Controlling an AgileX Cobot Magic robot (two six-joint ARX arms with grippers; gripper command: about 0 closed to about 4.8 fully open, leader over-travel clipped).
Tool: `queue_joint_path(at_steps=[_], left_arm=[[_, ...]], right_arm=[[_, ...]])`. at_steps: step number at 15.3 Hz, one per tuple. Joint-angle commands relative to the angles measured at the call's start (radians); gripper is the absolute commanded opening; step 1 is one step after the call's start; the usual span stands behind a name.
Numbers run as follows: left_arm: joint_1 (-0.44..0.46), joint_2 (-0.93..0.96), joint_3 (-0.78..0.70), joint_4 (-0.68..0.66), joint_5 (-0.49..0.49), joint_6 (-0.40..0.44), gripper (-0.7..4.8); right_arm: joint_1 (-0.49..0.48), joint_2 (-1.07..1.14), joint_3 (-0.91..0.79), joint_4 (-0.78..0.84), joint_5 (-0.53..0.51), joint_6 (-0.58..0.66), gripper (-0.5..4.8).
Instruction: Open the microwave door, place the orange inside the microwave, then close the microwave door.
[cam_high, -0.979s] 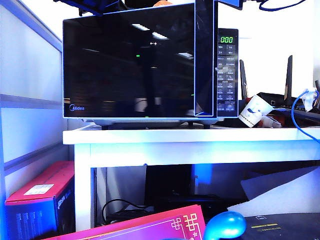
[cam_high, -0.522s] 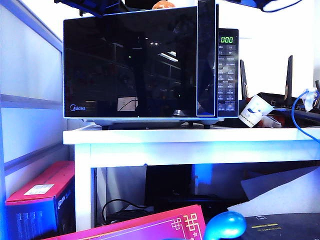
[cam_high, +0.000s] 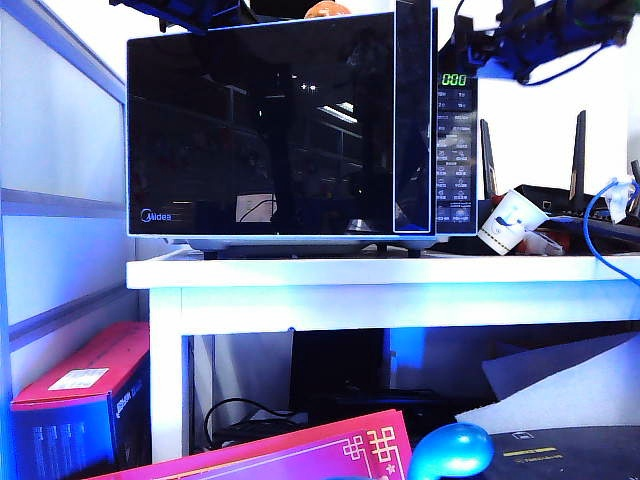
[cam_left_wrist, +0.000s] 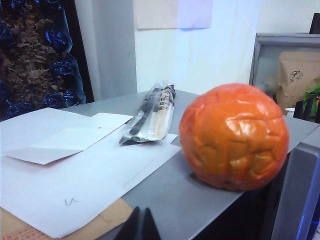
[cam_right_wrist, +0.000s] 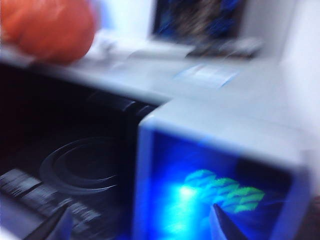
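- Up on the wide black-glass microwave's (cam_high: 300, 130) grey top sat the small glossy orange (cam_left_wrist: 233, 136), beside a plastic-wrapped packet (cam_left_wrist: 150, 115).
- Its glossy black glass door (cam_high: 265, 125) looked partly open.
- Left gripper (cam_left_wrist: 141, 229): fingertips together, empty, near the orange.
- Right gripper (cam_right_wrist: 142, 225): spread, empty, before the green display (cam_high: 454, 79).

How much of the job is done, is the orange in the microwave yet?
Not yet. The orange sits on top of the microwave. Its door looks partly open in the outside view. The right gripper, open, hangs by the display. The left gripper, shut, waits near the orange. Opening the door further, loading and closing remain.
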Motion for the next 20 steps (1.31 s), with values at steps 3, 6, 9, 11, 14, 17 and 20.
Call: queue_joint_path(at_steps=[3, 6, 9, 11, 14, 17, 20], left_arm=[[-0.002, 0.003, -0.002, -0.035, 0.004, -0.015, -0.05], [-0.002, -0.029, -0.001, -0.037, 0.004, -0.026, -0.05], [-0.002, -0.056, -0.001, -0.04, 0.004, -0.027, -0.05], [-0.002, -0.069, -0.001, -0.042, 0.004, -0.027, -0.05], [-0.002, -0.077, -0.001, -0.047, 0.005, -0.027, -0.05], [-0.002, -0.077, -0.001, -0.052, 0.005, -0.027, -0.05], [-0.002, -0.077, -0.001, -0.051, 0.004, -0.027, -0.05]], right_arm=[[0.003, -0.005, 0.004, 0.014, -0.228, -0.002, 3.54], [0.003, -0.006, 0.004, 0.018, -0.406, -0.001, 3.23], [0.016, -0.006, 0.005, 0.018, -0.502, 0.01, 3.23], [0.037, -0.006, 0.005, 0.021, -0.517, 0.025, 3.24], [0.081, -0.006, 0.005, 0.02, -0.537, 0.025, 3.24], [0.117, -0.006, 0.006, 0.02, -0.552, 0.026, 3.24], [0.157, -0.006, 0.006, 0.013, -0.565, 0.034, 3.24]])
